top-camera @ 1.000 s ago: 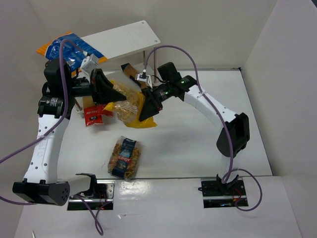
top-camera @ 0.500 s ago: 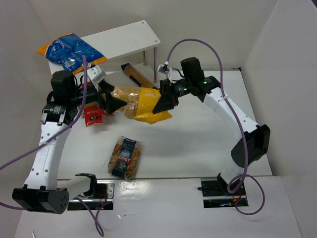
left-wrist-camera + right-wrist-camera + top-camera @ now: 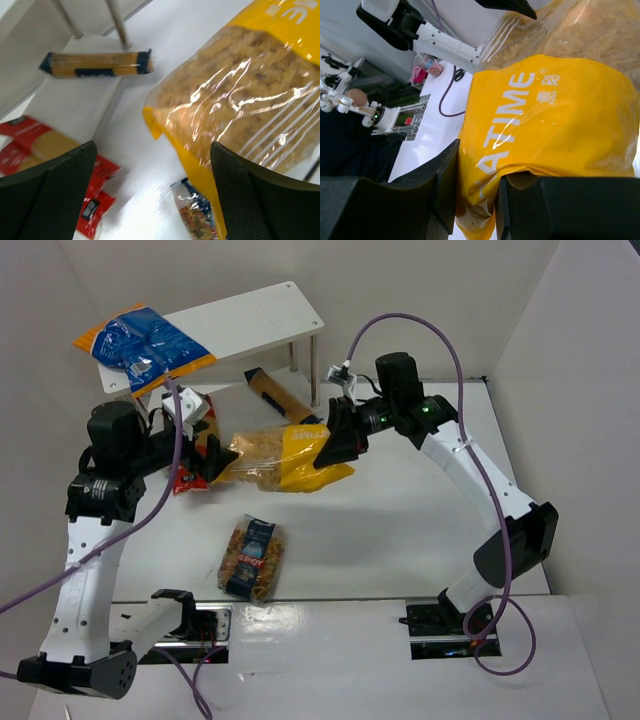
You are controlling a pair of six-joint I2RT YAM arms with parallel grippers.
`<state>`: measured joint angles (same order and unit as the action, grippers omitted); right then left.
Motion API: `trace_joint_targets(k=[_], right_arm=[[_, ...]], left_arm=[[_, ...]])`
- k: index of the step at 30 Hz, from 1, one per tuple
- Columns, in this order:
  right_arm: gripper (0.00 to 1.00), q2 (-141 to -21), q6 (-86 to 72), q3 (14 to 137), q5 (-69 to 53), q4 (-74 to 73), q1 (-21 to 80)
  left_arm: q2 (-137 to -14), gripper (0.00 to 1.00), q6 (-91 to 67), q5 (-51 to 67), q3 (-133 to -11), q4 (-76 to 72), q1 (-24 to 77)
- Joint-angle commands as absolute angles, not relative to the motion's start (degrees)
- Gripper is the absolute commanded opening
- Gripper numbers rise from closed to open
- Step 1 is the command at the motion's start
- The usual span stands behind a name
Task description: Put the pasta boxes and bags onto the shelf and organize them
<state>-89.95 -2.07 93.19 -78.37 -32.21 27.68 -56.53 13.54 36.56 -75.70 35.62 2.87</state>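
Shows a white table [image 3: 400, 530] bearing a small white shelf [image 3: 250, 315] on thin metal legs toward its far left corner. Has red spaghetti packs [image 3: 187, 475] lying flat near the left edge, just in front of the shelf, and a small clear blue-labelled bag [image 3: 251, 558] toward the near edge, left of the middle, apart from the packs. Cannot tell whether the long narrow tan box [image 3: 275, 395] beneath the shelf's top board rests on the table or on a lower board.

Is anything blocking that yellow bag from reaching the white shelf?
Nothing visible blocks the bare right half of the shelf. The blue-and-orange bag covers its left end, and the long narrow box lies lower, by the legs. The right fingers grip the yellow bag.
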Motion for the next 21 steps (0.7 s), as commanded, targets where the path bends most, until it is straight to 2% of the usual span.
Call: trace_joint_targets(k=[1,6,11,21], right_arm=[[0.0,-86.0,-0.9,94.8,-82.0,-23.6,25.0],[0.0,-89.2,-1.4,101.4,-78.2,-24.3,22.3],[0.0,-95.7,-3.6,114.5,-74.4,-27.2,21.7],[0.0,-107.8,-5.5,141.6,-70.5,-32.7,22.2]], left_arm=[[-54.1,0.99,15.6,27.2,-78.0,37.4,3.0],[-51.8,0.99,15.6,22.7,-73.0,37.9,3.0],[-48.1,0.99,15.6,20.2,-66.7,38.4,3.0],[-46.8,0.99,16.8,28.8,-56.9,37.3,3.0]])
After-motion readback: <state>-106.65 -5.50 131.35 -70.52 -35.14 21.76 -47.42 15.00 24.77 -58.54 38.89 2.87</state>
